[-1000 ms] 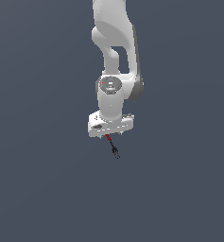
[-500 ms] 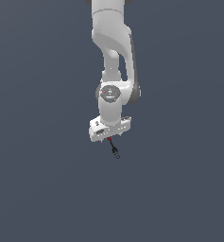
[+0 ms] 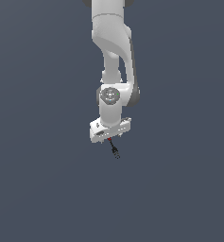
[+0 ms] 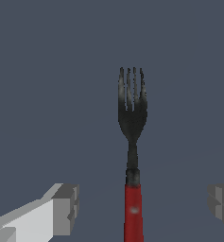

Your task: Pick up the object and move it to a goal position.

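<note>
The object is a small fork (image 4: 132, 142) with a red handle and a black neck and tines. In the exterior view the fork (image 3: 114, 148) pokes out just below the white gripper (image 3: 109, 137), with only a bit of red showing at the gripper. In the wrist view the gripper (image 4: 141, 204) is open. One finger (image 4: 66, 209) and the other finger (image 4: 221, 200) stand well apart on either side of the red handle and do not touch it. The end of the handle is hidden.
A plain dark grey surface (image 3: 42, 189) fills both views. The white arm (image 3: 114, 56) reaches down from the top of the exterior view. No other objects or edges show.
The gripper has moved slightly down in the exterior view, closer over the fork. The fork has stayed in place.
</note>
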Robot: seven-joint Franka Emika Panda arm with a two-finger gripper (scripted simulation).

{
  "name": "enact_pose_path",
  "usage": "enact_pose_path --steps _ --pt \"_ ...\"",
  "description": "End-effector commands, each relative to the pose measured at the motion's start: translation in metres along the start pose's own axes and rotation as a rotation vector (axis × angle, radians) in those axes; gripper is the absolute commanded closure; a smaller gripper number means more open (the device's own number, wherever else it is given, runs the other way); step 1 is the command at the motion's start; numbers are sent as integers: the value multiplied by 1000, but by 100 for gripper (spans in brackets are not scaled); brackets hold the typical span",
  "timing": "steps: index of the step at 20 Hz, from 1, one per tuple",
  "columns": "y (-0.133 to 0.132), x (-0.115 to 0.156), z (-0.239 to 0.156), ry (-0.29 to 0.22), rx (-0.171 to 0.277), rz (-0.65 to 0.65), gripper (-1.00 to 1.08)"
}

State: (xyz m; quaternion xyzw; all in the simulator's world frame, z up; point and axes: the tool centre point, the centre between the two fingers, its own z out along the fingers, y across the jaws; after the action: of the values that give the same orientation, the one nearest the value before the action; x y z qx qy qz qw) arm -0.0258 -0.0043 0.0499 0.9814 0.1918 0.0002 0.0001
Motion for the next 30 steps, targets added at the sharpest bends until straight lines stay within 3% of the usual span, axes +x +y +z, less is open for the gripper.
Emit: enact_pose_path --steps 1,12,13,30 --pt "0 -1 9 -1 0 -1 -92" --pt "0 -1 44 0 0 -4 -92" --pt "0 -1 44 0 0 -4 108" --pt "-12 6 24 1 0 -7 108"
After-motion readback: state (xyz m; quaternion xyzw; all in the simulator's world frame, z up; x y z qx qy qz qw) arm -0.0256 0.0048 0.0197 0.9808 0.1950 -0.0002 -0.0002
